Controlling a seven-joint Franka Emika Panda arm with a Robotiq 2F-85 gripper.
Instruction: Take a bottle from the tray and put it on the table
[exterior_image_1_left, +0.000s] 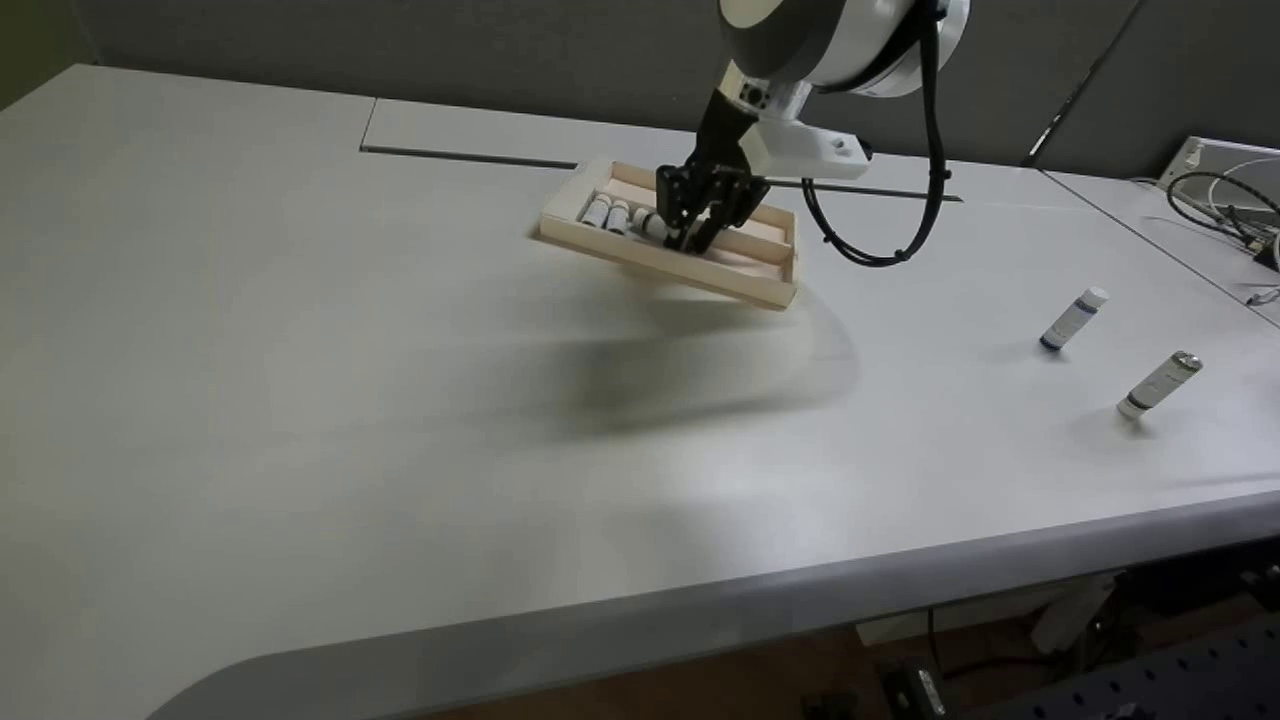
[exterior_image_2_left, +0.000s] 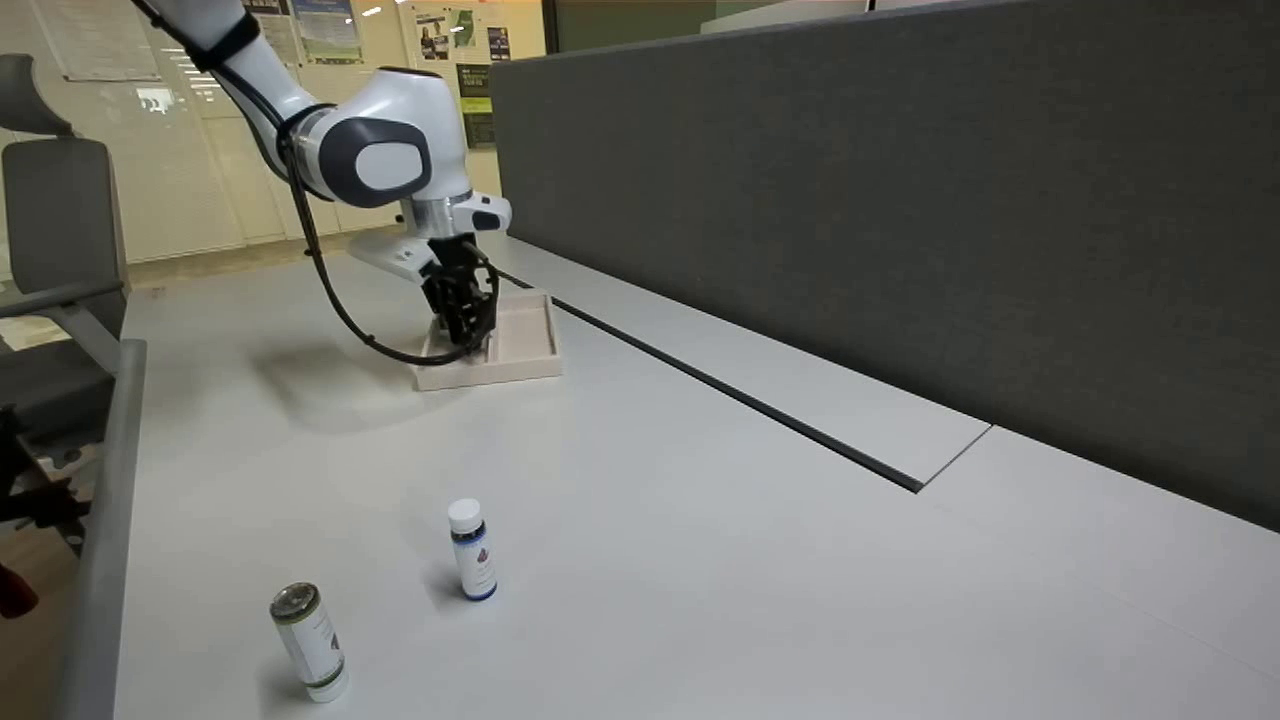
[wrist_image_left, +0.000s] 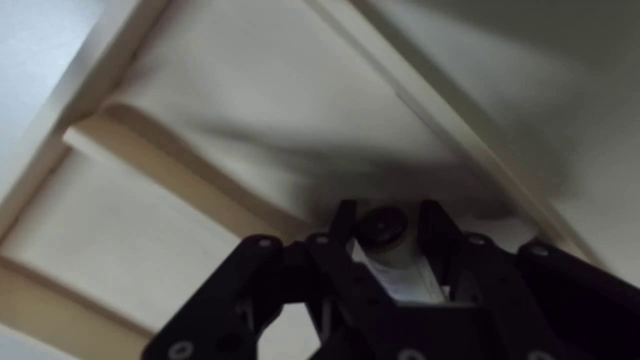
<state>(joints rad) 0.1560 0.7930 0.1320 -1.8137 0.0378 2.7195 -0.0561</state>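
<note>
The beige wooden tray (exterior_image_1_left: 665, 262) with its lengthwise divider (wrist_image_left: 170, 170) is on the white table (exterior_image_1_left: 380, 420); it also shows in an exterior view (exterior_image_2_left: 500, 376). My gripper (exterior_image_1_left: 690, 240) reaches down into the front compartment; it also shows in an exterior view (exterior_image_2_left: 468, 340). In the wrist view my gripper (wrist_image_left: 387, 215) has its fingers close on either side of a bottle (wrist_image_left: 400, 267) with a dark end. A thin gap shows beside the right fingertip, so the grip is unclear. More bottles (exterior_image_1_left: 617, 216) lie flat in the same compartment.
Two bottles stand on the table away from the tray: one with a white cap on top (exterior_image_1_left: 1073, 319), one with its dark end up (exterior_image_1_left: 1158, 385). A grey partition (exterior_image_2_left: 880, 210) runs along the back. A black cable (exterior_image_1_left: 935, 180) hangs beside the wrist.
</note>
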